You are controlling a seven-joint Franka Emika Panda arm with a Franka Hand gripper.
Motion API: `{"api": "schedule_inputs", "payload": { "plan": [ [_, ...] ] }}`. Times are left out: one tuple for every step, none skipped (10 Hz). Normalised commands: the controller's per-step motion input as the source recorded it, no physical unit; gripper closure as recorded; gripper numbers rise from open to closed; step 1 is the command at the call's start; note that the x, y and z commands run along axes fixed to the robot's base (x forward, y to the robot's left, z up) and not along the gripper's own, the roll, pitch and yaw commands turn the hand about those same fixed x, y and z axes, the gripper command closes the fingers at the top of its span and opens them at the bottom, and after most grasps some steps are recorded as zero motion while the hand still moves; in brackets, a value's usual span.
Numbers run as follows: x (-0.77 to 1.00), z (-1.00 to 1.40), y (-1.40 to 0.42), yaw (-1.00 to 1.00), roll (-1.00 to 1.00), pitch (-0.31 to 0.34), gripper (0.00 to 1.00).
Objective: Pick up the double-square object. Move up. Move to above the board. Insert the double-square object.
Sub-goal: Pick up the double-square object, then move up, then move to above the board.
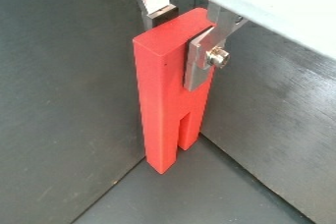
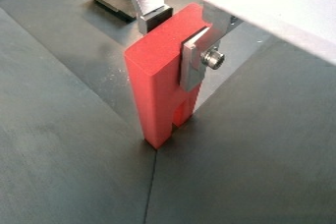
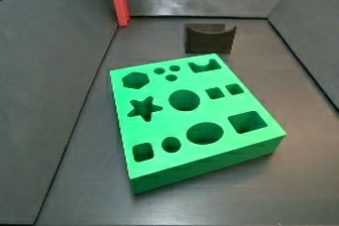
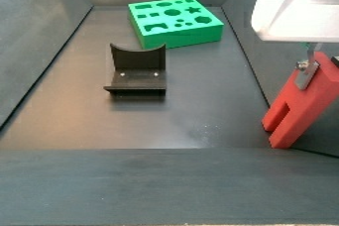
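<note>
The gripper [image 1: 186,29] clamps the double-square object [image 1: 167,95] near its top, the bar's long axis nearly upright, tilted slightly in a side view [image 4: 299,111], at the worktop's edge, well apart from the board [image 4: 176,22].

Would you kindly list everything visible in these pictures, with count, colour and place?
Long slim red-orange bar, the double-square object: one, red-orange, upright between the gripper's fingers, lower end at the dark floor, well away from the board.
Thick green square block with shaped cut-outs, the board: one, bright green, flat on the floor.
Dark L-shaped bracket, the fixture: one, dark grey, on the floor near the board.
Gripper: one, silver fingers with dark pads, closed on the bar's upper part.
</note>
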Motion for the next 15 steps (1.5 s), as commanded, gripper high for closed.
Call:
{"api": "schedule_inputs", "payload": {
  "plan": [
    [0.0,0.0,0.0,0.0,0.0,0.0,1.0],
    [0.0,0.0,0.0,0.0,0.0,0.0,1.0],
    [0.0,0.83,0.0,0.0,0.0,0.0,1.0],
    [-0.01,0.81,-0.05,0.0,-0.01,0.015,1.0],
    [-0.03,0.73,-0.05,0.0,0.01,0.035,1.0],
    [-0.02,0.63,-0.03,0.0,0.03,0.044,1.0],
    [-0.02,0.48,-0.01,0.0,0.07,0.06,1.0],
    [-0.02,0.36,-0.01,0.01,0.08,0.071,1.0],
    [-0.02,0.29,-0.01,0.01,0.09,0.075,1.0],
    [0.49,1.0,-0.09,0.4,0.04,-0.298,1.0],
    [0.51,1.0,-0.1,0.39,0.04,-0.279,1.0],
    [0.37,0.88,-0.07,0.26,0.01,-0.149,1.0],
    [0.23,0.72,-0.04,0.16,-0.03,-0.076,1.0],
    [0.11,0.55,-0.03,0.09,-0.05,-0.019,1.0],
    [0.07,0.46,-0.02,0.06,-0.05,0.0,1.0]
  ]
}}
